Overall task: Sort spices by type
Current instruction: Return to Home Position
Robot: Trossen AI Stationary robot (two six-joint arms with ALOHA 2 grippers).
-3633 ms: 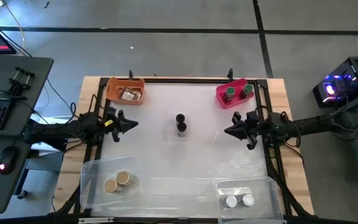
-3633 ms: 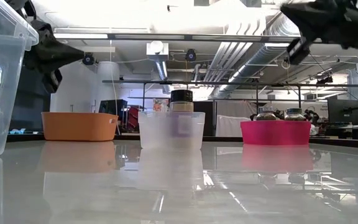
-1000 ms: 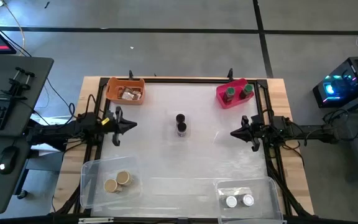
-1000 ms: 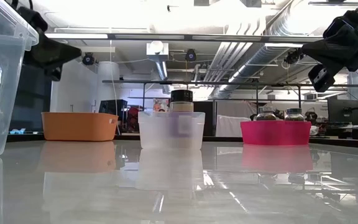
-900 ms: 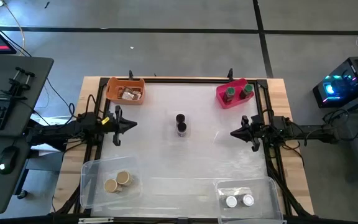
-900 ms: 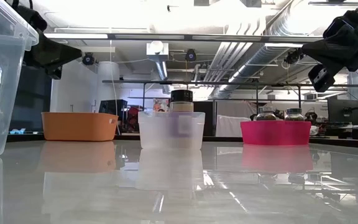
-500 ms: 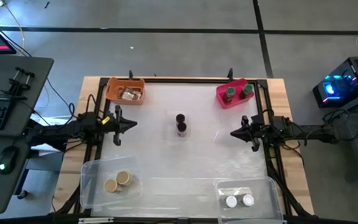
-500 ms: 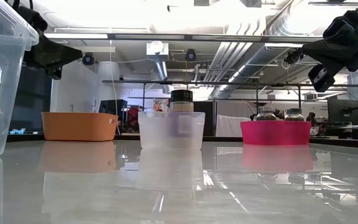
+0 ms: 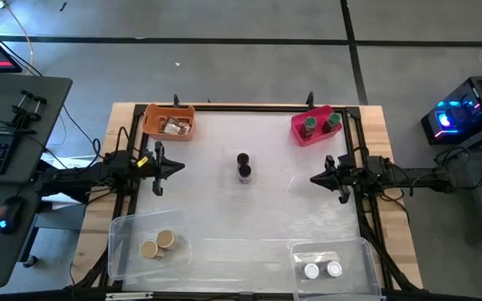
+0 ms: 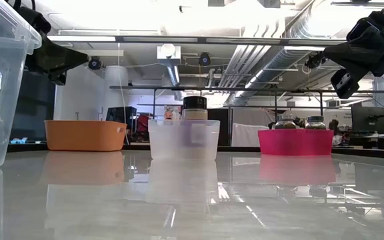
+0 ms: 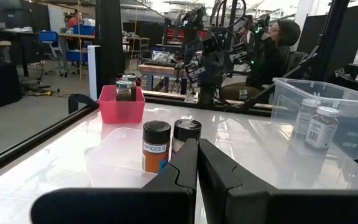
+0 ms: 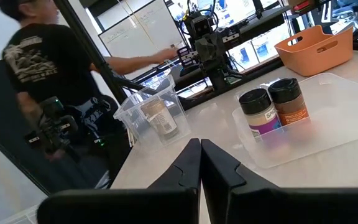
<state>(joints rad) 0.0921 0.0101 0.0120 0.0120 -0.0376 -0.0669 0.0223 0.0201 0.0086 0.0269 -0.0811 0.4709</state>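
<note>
White tabletop (image 9: 241, 217), high view. Dark-capped jars (image 9: 243, 167) stand at centre in a clear tray (image 10: 172, 143). Packets (image 9: 174, 126) lie in the orange bin (image 9: 151, 117) at 11 o'clock; green-capped jars (image 9: 320, 123) in the pink bin (image 9: 298, 134) at 1. Tan-capped jars (image 9: 157, 244) sit in a clear tub (image 9: 120, 234) at 7, white-capped jars (image 9: 322, 270) in a second tub (image 9: 366, 251) at 5. Left gripper (image 9: 178, 166) at 9 and right gripper (image 9: 315, 179) at 3: fingers pressed together, holding nothing.
</note>
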